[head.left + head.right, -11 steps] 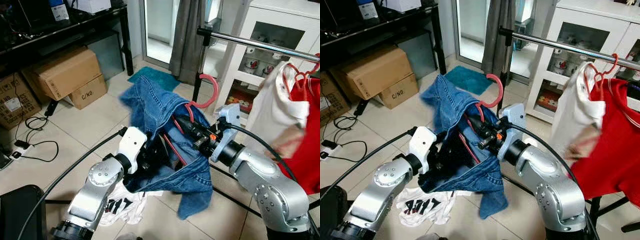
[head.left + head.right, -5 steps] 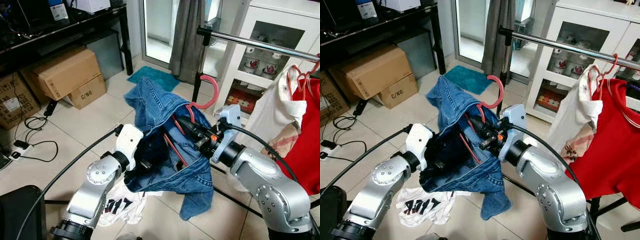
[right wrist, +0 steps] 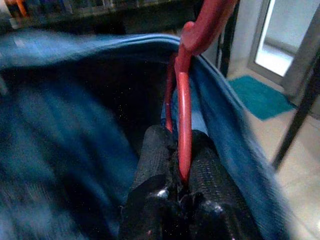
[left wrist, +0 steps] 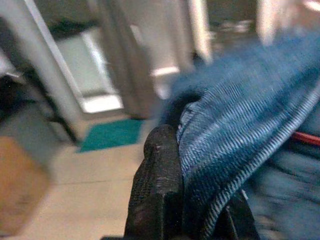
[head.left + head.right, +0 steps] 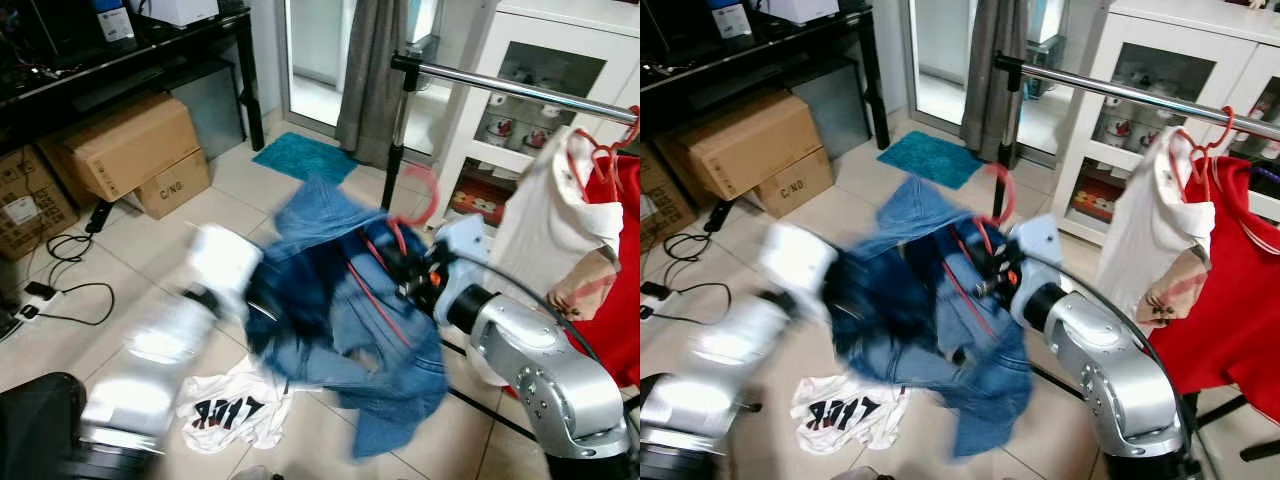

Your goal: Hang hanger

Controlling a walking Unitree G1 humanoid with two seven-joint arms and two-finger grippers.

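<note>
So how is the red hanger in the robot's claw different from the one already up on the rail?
The red hanger in the right claw carries a blue denim garment and sits below the metal rail, not hooked on. The hanger on the rail is hooked and holds a white shirt. Both are red.

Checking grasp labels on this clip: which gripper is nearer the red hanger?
Right. The right gripper has its jaws shut on the red hanger just below its hook. The left gripper is off to the side, pinching the denim garment.
</note>
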